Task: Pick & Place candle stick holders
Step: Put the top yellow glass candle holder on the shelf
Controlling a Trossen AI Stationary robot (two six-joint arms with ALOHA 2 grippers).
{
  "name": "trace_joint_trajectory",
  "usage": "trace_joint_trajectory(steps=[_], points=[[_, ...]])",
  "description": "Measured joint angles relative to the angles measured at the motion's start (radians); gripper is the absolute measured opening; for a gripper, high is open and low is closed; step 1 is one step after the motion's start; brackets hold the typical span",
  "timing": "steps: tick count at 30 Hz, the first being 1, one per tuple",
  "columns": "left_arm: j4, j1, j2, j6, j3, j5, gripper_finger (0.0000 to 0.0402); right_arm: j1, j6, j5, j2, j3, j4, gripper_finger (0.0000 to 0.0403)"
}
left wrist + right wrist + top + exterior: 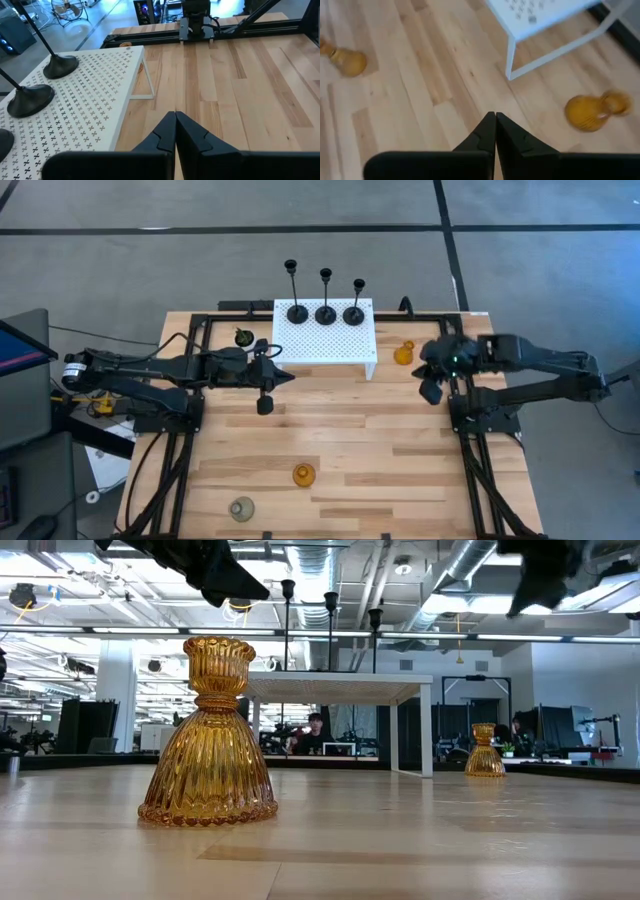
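Observation:
Three black thin-stemmed holders (326, 310) stand by their round bases on the white perforated stand (330, 345) at the far middle. One amber glass holder (403, 353) stands on the table right of the stand. A second amber holder (303, 474) and a clear-grey one (241, 508) stand near the front edge. My left gripper (288, 376) is shut and empty, in the air in front of the stand's left half. My right gripper (424, 366) is shut and empty, just right of the far amber holder (592, 111).
A small pot with a green plant (243, 336) stands left of the stand. Black frame rails (190, 430) run along the table's left, right and far sides. Bare wood (370, 430) lies between the stand and the front holders.

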Motion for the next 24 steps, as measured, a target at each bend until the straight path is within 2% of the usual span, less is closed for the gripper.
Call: trace_joint_trajectory(steps=[6, 12, 19, 24], points=[[0.000, 0.000, 0.000, 0.000, 0.000, 0.000, 0.0008, 0.101, 0.251, 0.079, -0.137, -0.315, 0.260, 0.0001], [0.000, 0.000, 0.000, 0.000, 0.000, 0.000, 0.0008, 0.208, 0.420, 0.242, -0.165, -0.534, 0.443, 0.0000], [0.000, 0.000, 0.000, 0.000, 0.000, 0.000, 0.0008, 0.327, 0.593, 0.525, -0.162, -0.668, 0.586, 0.0000], [0.000, 0.000, 0.000, 0.000, 0.000, 0.000, 0.0008, 0.384, 0.631, 0.732, -0.153, -0.685, 0.608, 0.0000]])
